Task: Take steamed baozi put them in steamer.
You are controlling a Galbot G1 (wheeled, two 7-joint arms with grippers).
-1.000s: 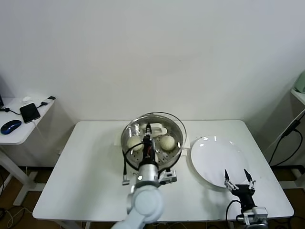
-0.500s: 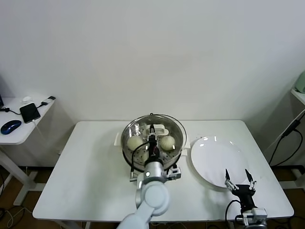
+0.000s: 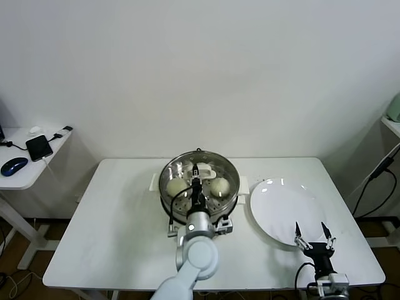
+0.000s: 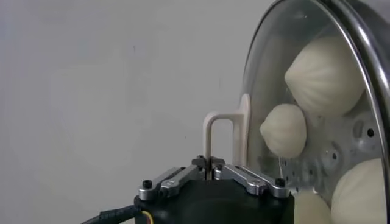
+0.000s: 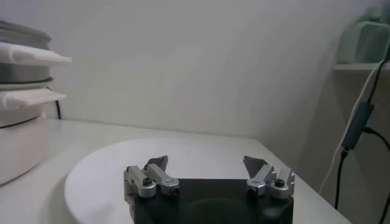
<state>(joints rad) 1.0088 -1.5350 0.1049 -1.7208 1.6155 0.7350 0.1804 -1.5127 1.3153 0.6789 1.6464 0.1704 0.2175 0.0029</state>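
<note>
The steamer (image 3: 234, 195) stands at the table's middle back. The round glass lid (image 3: 215, 170) lies over it. My left gripper (image 3: 197, 170) is shut on the lid's white handle (image 3: 206, 167). Two baozi (image 3: 177, 186) (image 3: 219, 185) show through the glass. In the left wrist view my left gripper (image 4: 210, 161) pinches the handle (image 4: 222, 131), and several baozi (image 4: 326, 73) (image 4: 284, 129) lie behind the lid (image 4: 292, 36). My right gripper (image 3: 310, 236) is open and empty at the front edge of the white plate (image 3: 284, 209).
The plate (image 5: 109, 164) lies right of the steamer (image 5: 18, 122) and holds nothing. A side table (image 3: 25, 169) at far left holds a phone (image 3: 39, 147) and a mouse (image 3: 14, 165). A cable (image 3: 375, 181) hangs at far right.
My left arm has moved right and toward the back with the lid. The lid has shifted slightly left over the steamer. The right arm has not moved.
</note>
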